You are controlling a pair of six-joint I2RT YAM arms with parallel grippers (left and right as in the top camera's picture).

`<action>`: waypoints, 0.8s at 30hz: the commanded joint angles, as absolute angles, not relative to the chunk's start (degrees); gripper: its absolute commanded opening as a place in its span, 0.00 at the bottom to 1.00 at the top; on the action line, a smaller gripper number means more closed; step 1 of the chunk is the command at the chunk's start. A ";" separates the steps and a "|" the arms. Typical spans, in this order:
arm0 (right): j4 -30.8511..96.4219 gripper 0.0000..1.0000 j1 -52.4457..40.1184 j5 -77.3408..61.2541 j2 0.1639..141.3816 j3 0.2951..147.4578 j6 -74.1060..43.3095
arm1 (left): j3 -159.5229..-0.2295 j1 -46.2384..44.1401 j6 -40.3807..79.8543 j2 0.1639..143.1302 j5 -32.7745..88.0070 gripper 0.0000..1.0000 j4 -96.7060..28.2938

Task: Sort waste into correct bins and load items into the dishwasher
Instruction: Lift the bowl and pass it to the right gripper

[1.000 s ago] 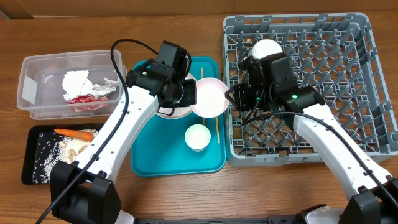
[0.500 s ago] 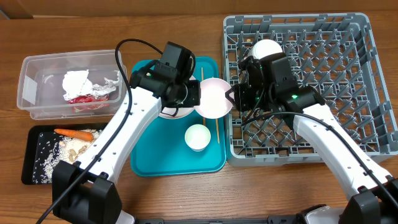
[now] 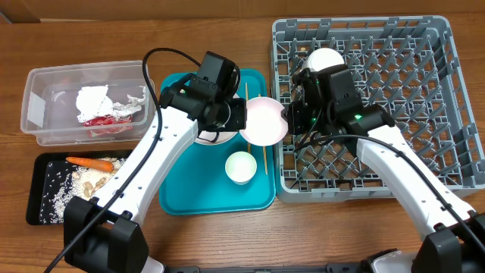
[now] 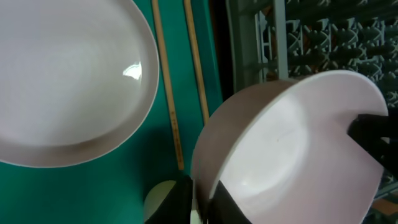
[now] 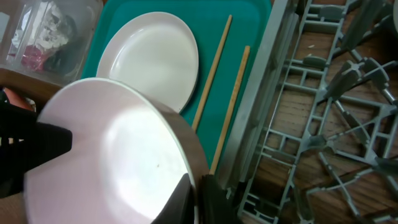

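Overhead, one napkin (image 3: 93,98) and one wrapper (image 3: 100,120) are seen in the clear tub (image 3: 44,114), one carrot (image 3: 89,162) in the black tray (image 3: 36,216), and one bowl (image 3: 324,59) in the dish rack (image 3: 424,114). At the left wrist, the rim of the pink bowl (image 4: 292,143) is pinched over the teal tray (image 4: 93,193) by the left gripper (image 4: 199,202); at the right wrist, it is pinched by the right gripper (image 5: 198,199).

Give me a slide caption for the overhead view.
Left hand and right hand both grip the bowl over the tray edge, beside the rack.

left claw (image 4: 199,201) starting to open; right claw (image 5: 197,198) clamped; claws facing each other, close together
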State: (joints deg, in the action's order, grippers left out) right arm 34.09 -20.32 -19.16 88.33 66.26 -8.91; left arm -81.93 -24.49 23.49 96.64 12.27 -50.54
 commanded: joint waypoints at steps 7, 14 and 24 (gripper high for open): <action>33.19 0.04 -20.56 -20.51 87.79 66.32 -8.62 | -83.40 -24.75 22.57 96.29 12.05 0.45 -50.26; 31.55 0.04 -20.16 -15.84 87.79 66.32 -8.62 | -93.93 -24.67 18.61 96.07 16.25 0.46 -53.98; 33.63 0.04 -16.58 7.31 86.28 67.90 -8.64 | -103.72 -24.67 17.50 95.44 16.88 0.85 -58.19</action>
